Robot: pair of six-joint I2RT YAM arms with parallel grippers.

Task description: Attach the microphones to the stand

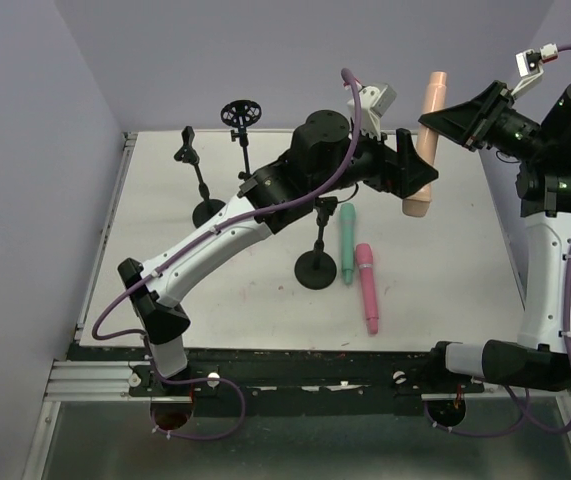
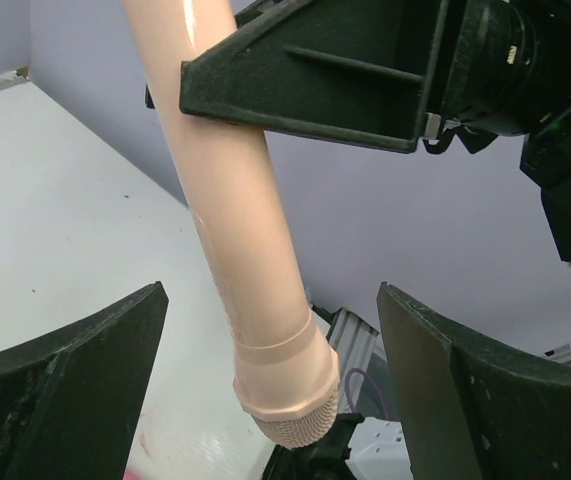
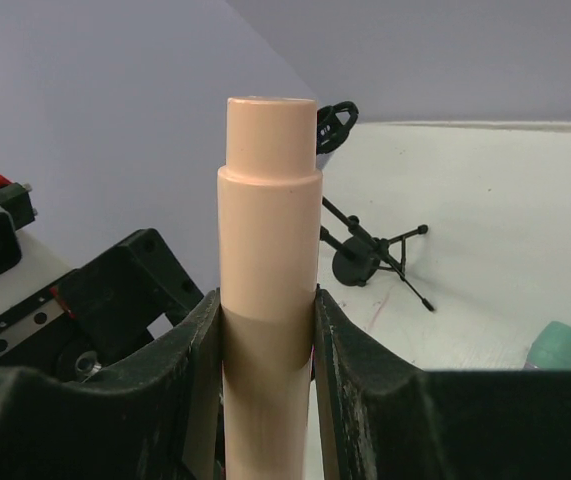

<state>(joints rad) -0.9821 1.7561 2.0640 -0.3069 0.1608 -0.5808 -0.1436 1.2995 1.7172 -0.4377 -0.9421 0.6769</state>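
Observation:
My right gripper is shut on the peach-beige microphone and holds it in the air over the table's far right, mesh head down. In the right wrist view the gripper clamps the microphone's shaft. My left gripper is open, with its fingers either side of the microphone's head and not touching it. The teal-green microphone and the pink microphone lie side by side on the table. Three black stands are on the table: one near the centre, one at the left, and one with a ring clip at the back.
The white table has a raised edge at the left and purple walls behind. The left arm stretches diagonally over the middle stand. The ring clip and a stand base show behind the held microphone.

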